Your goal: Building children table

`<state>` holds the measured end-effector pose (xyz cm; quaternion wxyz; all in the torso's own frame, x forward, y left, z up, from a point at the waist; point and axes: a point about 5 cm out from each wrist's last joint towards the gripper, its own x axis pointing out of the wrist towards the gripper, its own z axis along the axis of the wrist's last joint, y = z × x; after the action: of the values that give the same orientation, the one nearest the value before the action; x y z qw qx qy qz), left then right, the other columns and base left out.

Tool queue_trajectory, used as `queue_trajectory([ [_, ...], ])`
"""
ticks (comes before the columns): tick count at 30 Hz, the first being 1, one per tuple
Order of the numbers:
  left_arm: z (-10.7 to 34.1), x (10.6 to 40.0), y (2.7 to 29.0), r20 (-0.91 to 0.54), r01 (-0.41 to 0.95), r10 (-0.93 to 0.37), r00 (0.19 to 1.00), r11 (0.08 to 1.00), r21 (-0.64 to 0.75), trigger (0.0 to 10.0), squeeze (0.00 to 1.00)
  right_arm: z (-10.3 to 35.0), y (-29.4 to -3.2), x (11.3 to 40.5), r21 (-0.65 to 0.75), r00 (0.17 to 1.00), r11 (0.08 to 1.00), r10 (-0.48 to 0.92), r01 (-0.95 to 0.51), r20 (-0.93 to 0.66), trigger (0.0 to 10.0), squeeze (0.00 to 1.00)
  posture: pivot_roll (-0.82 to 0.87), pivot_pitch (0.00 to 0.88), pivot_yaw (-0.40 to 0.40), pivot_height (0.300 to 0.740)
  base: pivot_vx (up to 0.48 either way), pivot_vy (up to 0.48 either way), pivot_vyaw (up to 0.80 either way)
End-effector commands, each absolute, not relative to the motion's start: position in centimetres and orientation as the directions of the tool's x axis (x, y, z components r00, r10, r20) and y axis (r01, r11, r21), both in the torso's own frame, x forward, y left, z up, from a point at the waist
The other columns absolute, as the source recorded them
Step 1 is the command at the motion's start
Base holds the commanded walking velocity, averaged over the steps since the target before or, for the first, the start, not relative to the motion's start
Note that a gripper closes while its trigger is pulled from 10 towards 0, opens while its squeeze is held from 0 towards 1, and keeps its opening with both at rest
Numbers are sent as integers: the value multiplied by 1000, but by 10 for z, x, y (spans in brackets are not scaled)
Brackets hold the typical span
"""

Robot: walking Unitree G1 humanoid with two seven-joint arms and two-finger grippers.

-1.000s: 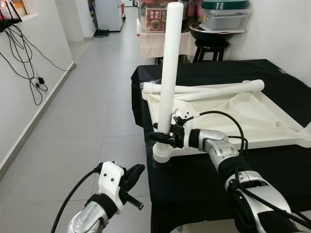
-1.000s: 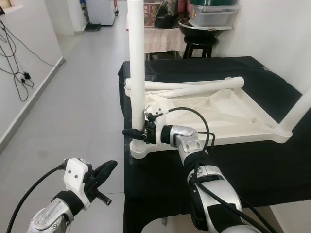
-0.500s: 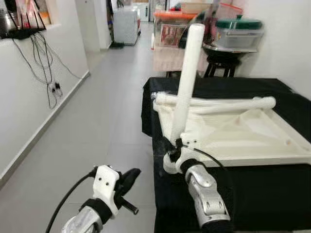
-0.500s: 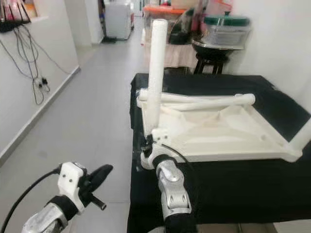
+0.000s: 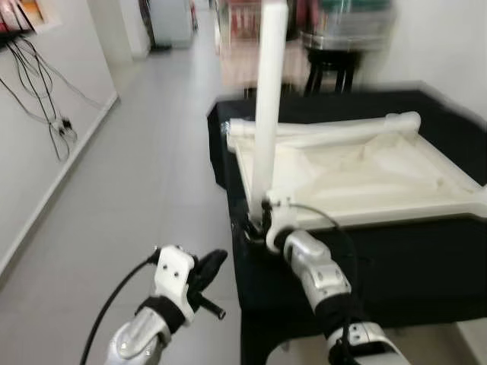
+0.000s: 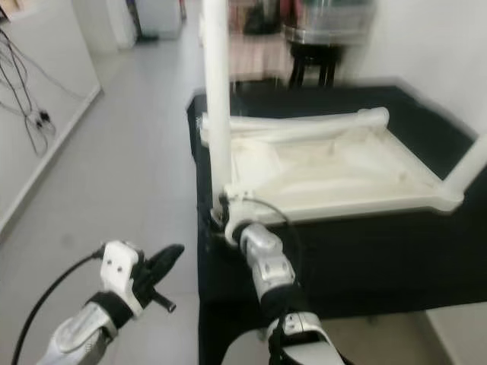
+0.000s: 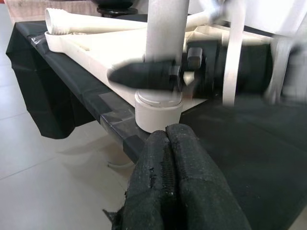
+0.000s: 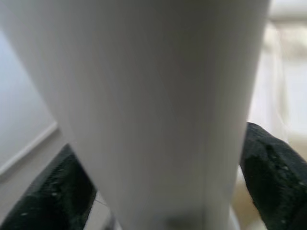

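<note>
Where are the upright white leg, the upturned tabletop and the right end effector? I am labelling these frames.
upright white leg (image 5: pixel 267 114): left eye view, middle of its shaft.
upturned tabletop (image 5: pixel 358 171): left eye view, bare ribbed underside.
right end effector (image 7: pixel 158 76): left wrist view, between its fingertips, at the leg's base.

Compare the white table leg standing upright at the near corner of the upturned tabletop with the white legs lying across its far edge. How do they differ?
1. Pose: the upright white tubular leg stands vertical; the loose white legs lie flat.
2. Attachment: the upright leg sits in the corner socket of the white plastic tabletop; the loose legs only rest on it.
3. Handling: the right gripper clasps the upright leg near its base; nothing holds the loose legs.

Both look like the same white tube.
</note>
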<state>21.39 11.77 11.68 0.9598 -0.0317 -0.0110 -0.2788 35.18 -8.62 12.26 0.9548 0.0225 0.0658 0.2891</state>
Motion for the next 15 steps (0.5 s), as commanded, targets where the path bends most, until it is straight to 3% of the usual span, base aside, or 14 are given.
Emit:
queue_trajectory([
  [1,115,214,117,32,532,-531,847,845,-59,10000,0,134,-83,354,85,785,788,615,-610,-74,10000,0,80,0,-33,740,0,0,0],
  [3,115,214,117,32,532,-531,847,845,-59,10000,0,134,-83,354,85,785,788,615,-610,-74,10000,0,80,0,-33,740,0,0,0],
  [4,115,214,117,32,534,-533,845,843,-59,10000,0,142,-89,359,45,711,715,699,-698,-72,10000,0,81,0,-34,740,0,0,0],
  [5,115,214,117,32,534,-533,845,843,-59,10000,0,142,-89,359,45,711,715,699,-698,-72,10000,0,81,0,-34,740,0,0,0],
  [6,115,214,116,32,535,-534,845,843,-59,10000,0,147,-95,363,15,635,639,767,-769,-96,10000,0,87,0,-39,740,0,0,0],
  [7,115,214,116,32,535,-534,845,843,-59,10000,0,147,-95,363,15,635,639,767,-769,-96,10000,0,87,0,-39,740,0,0,0],
  [9,115,214,115,32,535,-534,845,843,-60,10000,0,152,-102,368,5,529,535,837,-845,-142,10000,0,98,0,-43,740,0,0,0],
  [12,115,214,115,32,534,-533,846,843,-61,10000,0,154,-102,370,18,504,512,851,-859,-145,10000,0,98,0,-43,740,0,0,0],
  [13,114,213,115,32,532,-532,846,844,-61,10000,0,155,-102,371,39,494,503,859,-863,-137,0,0,100,0,-42,740,0,0,0],
  [15,114,213,115,32,532,-531,847,845,-61,10000,0,156,-103,372,59,488,498,864,-865,-125,0,0,103,0,-40,740,0,0,0],
])
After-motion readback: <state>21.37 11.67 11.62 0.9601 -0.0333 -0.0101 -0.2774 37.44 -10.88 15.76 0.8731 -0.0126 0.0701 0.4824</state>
